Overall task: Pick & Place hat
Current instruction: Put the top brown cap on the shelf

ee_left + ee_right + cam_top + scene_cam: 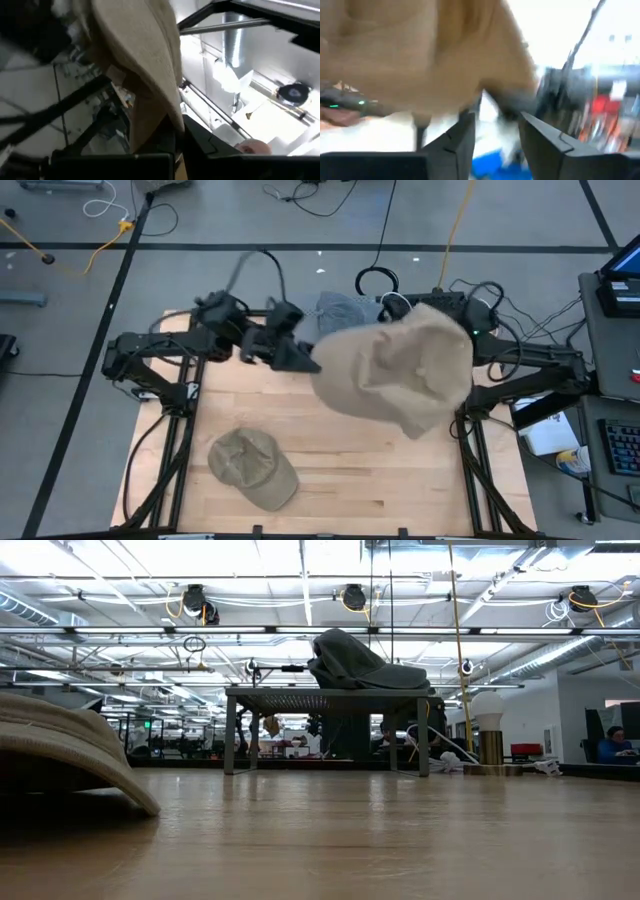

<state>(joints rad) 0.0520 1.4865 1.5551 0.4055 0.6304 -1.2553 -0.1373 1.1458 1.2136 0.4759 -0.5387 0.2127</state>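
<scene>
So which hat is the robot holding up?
Find the wooden table, then look above its far side between the arms. The big tan hat hangs there, pinched by the left gripper. The other, olive cap lies flat near the front.

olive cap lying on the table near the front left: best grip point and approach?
Take the olive cap by its brim, the flatter lobe toward the front right, coming straight down from above. It lies flat with open wood around it. The soft crown would likely crumple. The left gripper, nearest, is shut on the tan hat.
</scene>
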